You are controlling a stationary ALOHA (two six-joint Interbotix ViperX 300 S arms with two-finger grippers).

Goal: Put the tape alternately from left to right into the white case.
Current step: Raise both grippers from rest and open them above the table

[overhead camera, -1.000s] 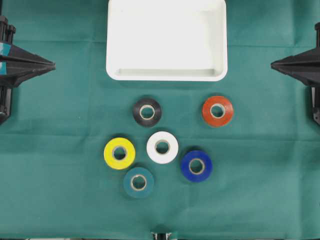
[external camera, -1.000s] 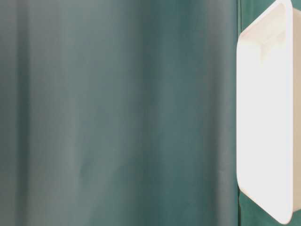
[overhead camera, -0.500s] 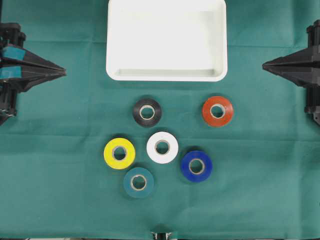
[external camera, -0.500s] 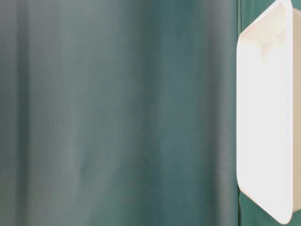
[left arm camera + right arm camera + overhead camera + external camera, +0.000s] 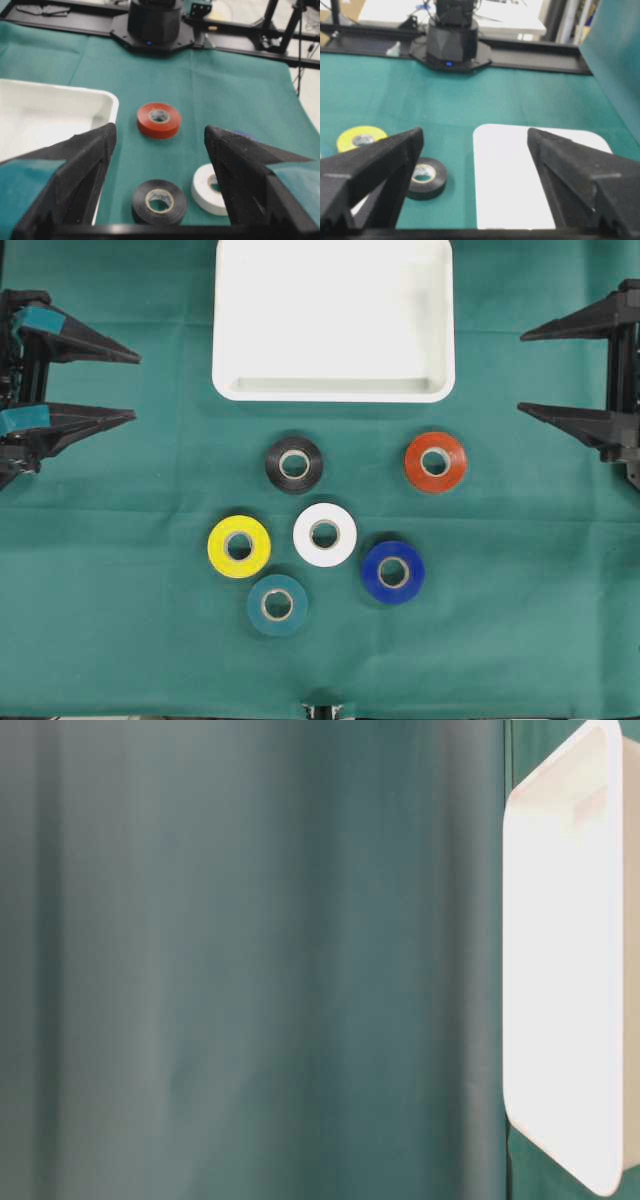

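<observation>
Starting at the fingers, we see the clearest change: both pairs, pressed together into single points a second ago, now stand spread wide with nothing between them. The left gripper (image 5: 135, 387) sits at the left edge of the overhead view, its upper finger (image 5: 85, 340) and lower finger carrying teal pads near their bases. It has also pushed a little further in toward the middle than before. The right gripper (image 5: 520, 372) mirrors it at the right edge, its two black fingers parted and its tips likewise a little further in.

Neither gripper touches anything; both hang well apart from the rolls.

Moving outward, we find the tape unchanged on the green cloth (image 5: 110, 540) that covers the worktop. The black roll (image 5: 294, 464) lies just below the white case (image 5: 333, 390), the orange-red roll (image 5: 435, 462) to its right. Below them lie the white roll (image 5: 325, 534), the yellow roll (image 5: 239, 546) to its left, the blue roll (image 5: 393, 572) to its right and the teal roll (image 5: 277, 605) lowest. All six lie flat with their pale cores facing up, none touching another.

The white case stays at the top centre, with no roll in it.
</observation>
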